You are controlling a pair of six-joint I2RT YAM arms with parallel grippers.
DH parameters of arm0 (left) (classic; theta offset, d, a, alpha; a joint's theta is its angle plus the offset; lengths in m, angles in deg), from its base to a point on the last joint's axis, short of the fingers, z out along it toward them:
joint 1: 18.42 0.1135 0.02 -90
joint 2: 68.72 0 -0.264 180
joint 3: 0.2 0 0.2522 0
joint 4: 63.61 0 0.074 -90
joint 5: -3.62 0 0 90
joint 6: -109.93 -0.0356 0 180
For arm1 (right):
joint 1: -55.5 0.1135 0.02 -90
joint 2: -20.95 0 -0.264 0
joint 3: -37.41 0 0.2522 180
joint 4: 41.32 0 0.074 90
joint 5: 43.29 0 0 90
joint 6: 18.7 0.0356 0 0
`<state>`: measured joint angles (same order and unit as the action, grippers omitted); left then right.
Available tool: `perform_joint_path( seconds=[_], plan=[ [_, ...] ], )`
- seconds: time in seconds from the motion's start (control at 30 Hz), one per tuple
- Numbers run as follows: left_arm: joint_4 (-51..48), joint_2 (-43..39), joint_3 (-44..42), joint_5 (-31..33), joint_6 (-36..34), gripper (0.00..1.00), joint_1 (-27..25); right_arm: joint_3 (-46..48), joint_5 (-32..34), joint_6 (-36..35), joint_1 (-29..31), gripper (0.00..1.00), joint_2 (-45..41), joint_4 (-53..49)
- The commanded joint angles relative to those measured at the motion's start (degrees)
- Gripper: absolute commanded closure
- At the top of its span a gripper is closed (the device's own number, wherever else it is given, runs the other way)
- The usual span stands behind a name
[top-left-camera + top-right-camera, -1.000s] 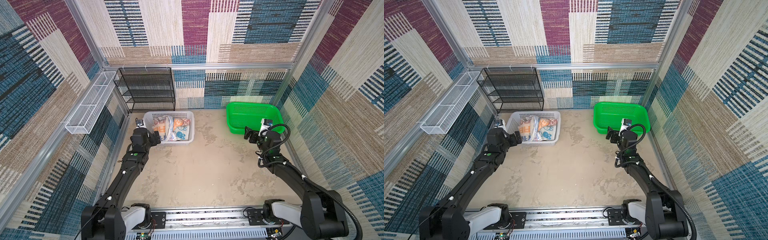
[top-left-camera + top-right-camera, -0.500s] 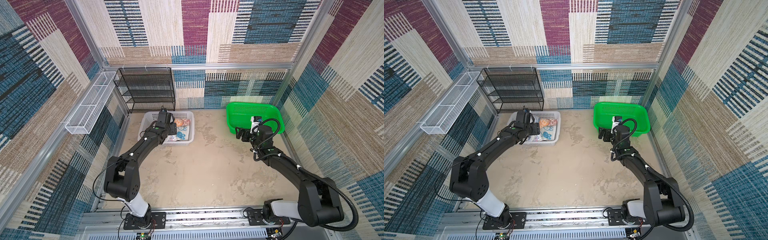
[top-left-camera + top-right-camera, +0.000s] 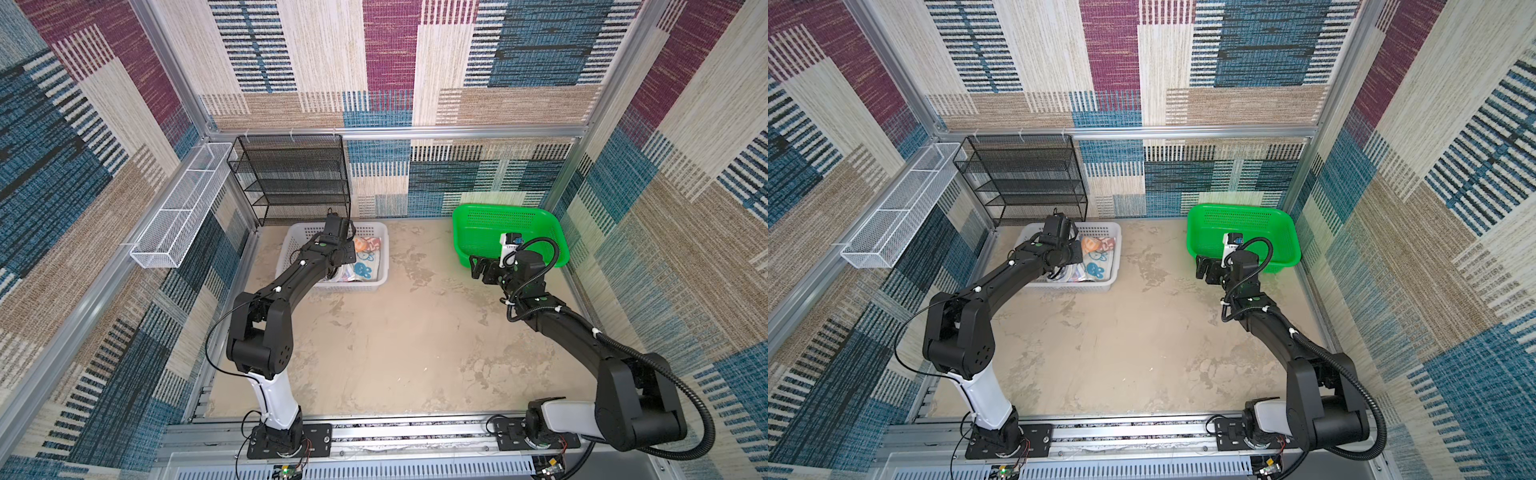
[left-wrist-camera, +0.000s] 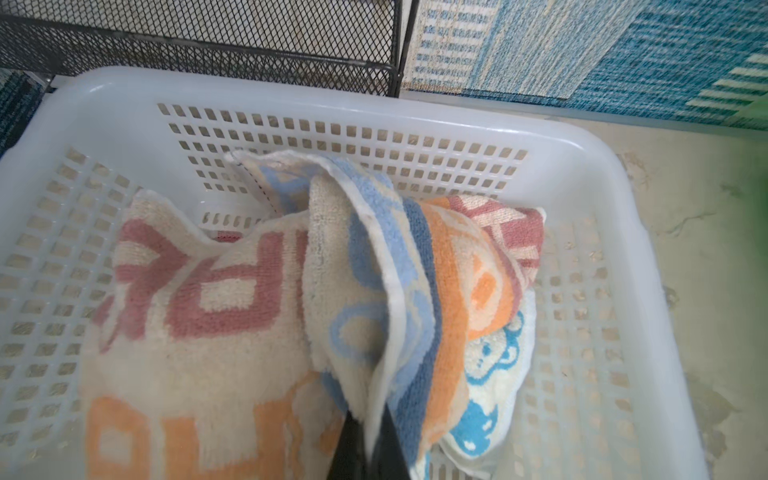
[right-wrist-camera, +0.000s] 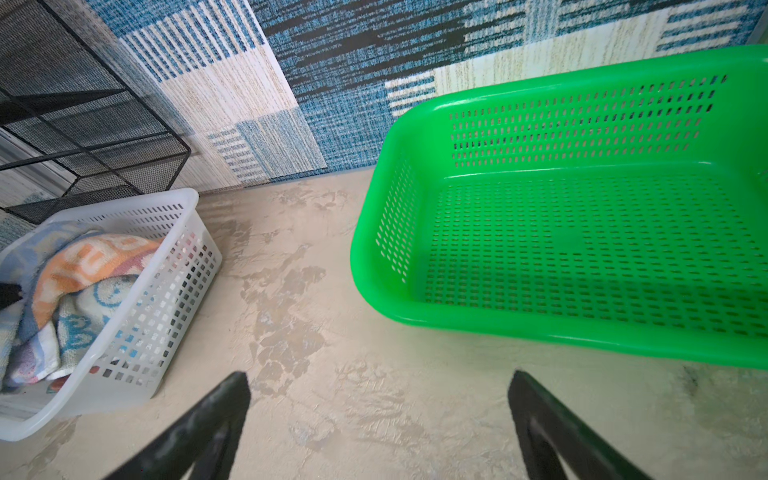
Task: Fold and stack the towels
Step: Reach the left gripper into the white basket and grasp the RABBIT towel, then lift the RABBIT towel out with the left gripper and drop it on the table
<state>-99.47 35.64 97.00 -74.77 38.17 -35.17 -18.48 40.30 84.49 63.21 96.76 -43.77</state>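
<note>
The towels lie crumpled in the white basket at the back left. On top is the striped towel, with orange, blue and brownish bands and pale letters. A fold of it stands up, and my left gripper is shut on that fold. Beside it lies a white towel with blue rabbit faces. In both top views the left wrist hides the jaws, and only the towels beside it show. My right gripper is open and holds nothing. It hovers over the bare table in front of the green basket.
The green basket at the back right has nothing in it. A black mesh shelf stands right behind the white basket. A white wire rack hangs on the left wall. Tan tabletop stretches between the two arms.
My left arm has reached into the white basket and its gripper has shut on the striped towel. The right arm has moved a little toward the middle, still open.
</note>
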Motion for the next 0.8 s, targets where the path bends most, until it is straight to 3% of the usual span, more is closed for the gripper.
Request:
perform_joint_path(
  seconds=[0.0, 0.43, 0.77],
  plan=[
    [-0.7, -2.6, 0.9, -2.5, 0.2, 1.0, -0.6, 0.3, -1.2, 0.7, 0.1, 0.01, 0.2, 2.2],
    [-1.0, -14.4, 6.4, -13.3, -4.5, 1.0, -6.4, 0.2, -2.3, 1.1, 0.2, 0.01, 1.1, 3.7],
    [-1.0, -17.3, 13.2, -20.6, -6.0, 1.0, -16.6, -3.3, 0.2, 3.0, 0.2, 0.01, 2.5, 1.4]
  ],
)
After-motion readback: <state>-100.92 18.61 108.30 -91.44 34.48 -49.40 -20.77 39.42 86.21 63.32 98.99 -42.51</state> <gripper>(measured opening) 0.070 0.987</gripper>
